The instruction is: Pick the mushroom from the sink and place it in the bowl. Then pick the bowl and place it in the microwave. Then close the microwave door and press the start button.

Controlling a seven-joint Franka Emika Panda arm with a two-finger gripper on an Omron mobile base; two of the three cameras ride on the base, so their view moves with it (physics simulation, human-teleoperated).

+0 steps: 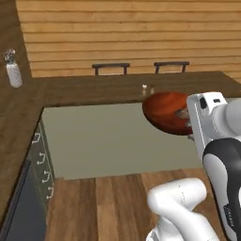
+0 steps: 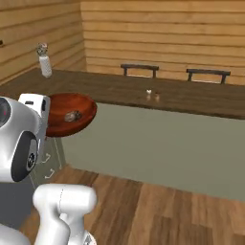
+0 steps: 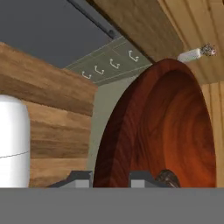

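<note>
The reddish-brown bowl hangs in the air beside the white hand, above the floor in front of the counter. My gripper is shut on the bowl's near rim, one fingertip outside and the other inside. The bowl tilts up large in the hand view. The small greyish-tan mushroom lies inside the bowl near the gripped edge. The sink, the microwave and its door are out of view.
An L-shaped wooden counter runs behind and to the left. On it stand a white bottle and two small shakers. Drawers with handles face the wooden floor. Two chair backs rise behind.
</note>
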